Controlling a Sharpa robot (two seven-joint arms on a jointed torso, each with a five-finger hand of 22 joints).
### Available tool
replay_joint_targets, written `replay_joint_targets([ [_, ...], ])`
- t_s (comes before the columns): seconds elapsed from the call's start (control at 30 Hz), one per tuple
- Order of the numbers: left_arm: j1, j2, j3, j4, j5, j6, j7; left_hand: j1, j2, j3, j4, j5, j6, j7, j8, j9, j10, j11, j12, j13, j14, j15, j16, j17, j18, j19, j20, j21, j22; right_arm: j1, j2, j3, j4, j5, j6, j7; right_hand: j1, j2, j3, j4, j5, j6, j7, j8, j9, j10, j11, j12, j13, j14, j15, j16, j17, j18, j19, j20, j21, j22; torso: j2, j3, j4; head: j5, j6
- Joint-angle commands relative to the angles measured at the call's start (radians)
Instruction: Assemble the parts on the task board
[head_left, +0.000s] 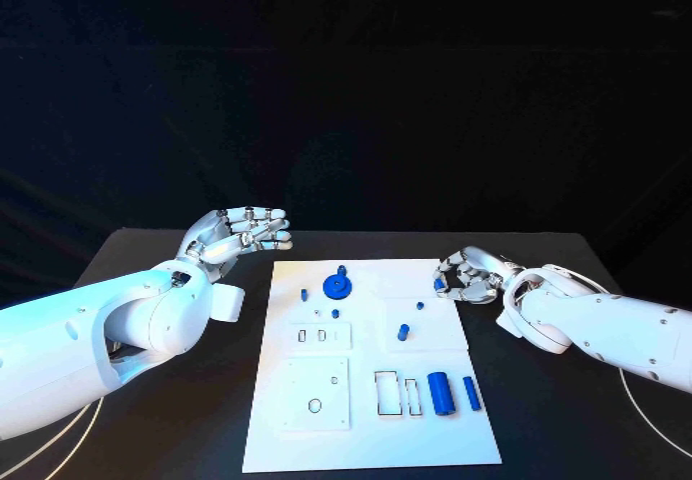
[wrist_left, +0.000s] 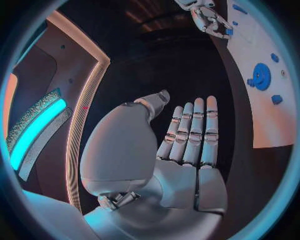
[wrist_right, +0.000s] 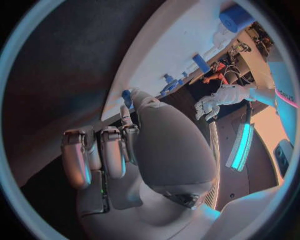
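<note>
You are looking down at a black table (head_left: 159, 440) with the white task board (head_left: 368, 440) lying in its middle, between two white arms. Your left hand (head_left: 238, 235) is hovering just off the board's far left corner, palm facing sideways, holding nothing; its fingers (wrist_left: 195, 131) are lying straight and pressed side by side, the thumb standing apart. Your right hand (head_left: 469, 275) is sitting by the board's far right edge with its fingers (wrist_right: 100, 155) curling inward, and a small blue part (head_left: 440, 284) is showing at its fingertips; you cannot tell whether it is being pinched. On the board, a blue gear (head_left: 339, 287) is sitting near the far end, small blue pegs (head_left: 306, 295) are lying around it, and two blue cylinders (head_left: 441, 393) are lying side by side near the near right corner.
</note>
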Motion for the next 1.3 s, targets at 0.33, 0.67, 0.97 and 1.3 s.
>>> replay_joint_targets([
  [0.33, 0.001, -0.001, 0.001, 0.004, 0.003, 0.019, 0.002, 0.001, 0.011, -0.003, -0.005, -0.004, -0.005, 0.024, -0.003, 0.001, 0.002, 0.004, -0.003, 0.001, 0.0, -0.001, -0.004, 0.001, 0.003, -0.008, 0.001, 0.004, 0.001, 0.0, 0.014, 0.0, -0.006, -0.009, -0.01, 0.003, -0.006, 0.002, 0.006, 0.002, -0.01, 0.0, 0.002, -0.005, -0.001, 0.009, 0.003, 0.004, 0.147, 0.091, 0.001, 0.003, 0.205, -0.014, 0.105, 0.0, 0.005, 0.263, 0.0, -0.0003, 0.0, 0.001, -0.002],
  [0.67, 0.001, -0.003, 0.001, 0.004, 0.003, 0.019, 0.0, 0.001, 0.011, -0.003, -0.005, -0.004, -0.005, 0.024, -0.003, 0.001, 0.002, 0.004, -0.003, 0.001, 0.0, -0.001, -0.004, 0.001, 0.003, -0.008, 0.001, 0.004, 0.001, 0.0, 0.014, 0.0, -0.01, -0.011, -0.009, -0.007, -0.007, 0.007, 0.023, -0.002, -0.016, 0.029, -0.005, 0.009, 0.004, 0.014, -0.004, 0.01, 0.152, 0.091, -0.003, 0.004, 0.207, -0.014, 0.105, -0.002, 0.005, 0.263, 0.0, 0.0005, -0.0007, 0.001, -0.003],
  [0.97, 0.001, -0.004, 0.001, 0.005, 0.003, 0.019, -0.001, -0.001, 0.012, -0.004, -0.005, -0.004, -0.005, 0.024, -0.004, 0.001, 0.002, 0.004, -0.003, 0.001, 0.0, -0.001, -0.004, 0.002, 0.003, -0.009, 0.001, 0.005, 0.002, 0.0, 0.011, 0.0, -0.008, -0.012, -0.005, -0.011, -0.012, 0.004, 0.023, -0.001, -0.018, 0.033, -0.007, 0.012, 0.005, 0.015, -0.005, 0.01, 0.152, 0.091, -0.004, 0.003, 0.206, -0.014, 0.105, -0.003, 0.005, 0.263, 0.0, 0.001, -0.0009, 0.001, -0.004],
  [1.3, 0.001, -0.004, 0.001, 0.004, 0.003, 0.019, -0.001, -0.001, 0.012, -0.004, -0.005, -0.004, -0.005, 0.024, -0.004, 0.001, 0.002, 0.004, -0.003, 0.001, 0.0, -0.001, -0.004, 0.002, 0.003, -0.009, 0.001, 0.005, 0.002, 0.0, 0.01, 0.0, -0.003, -0.012, -0.026, -0.007, -0.02, 0.021, 0.058, -0.014, -0.029, 0.096, -0.038, 0.069, 0.027, 0.024, -0.032, 0.018, 0.16, 0.092, -0.027, 0.004, 0.209, -0.014, 0.105, -0.022, 0.005, 0.263, 0.0, 0.0007, -0.0004, 0.001, -0.006],
])
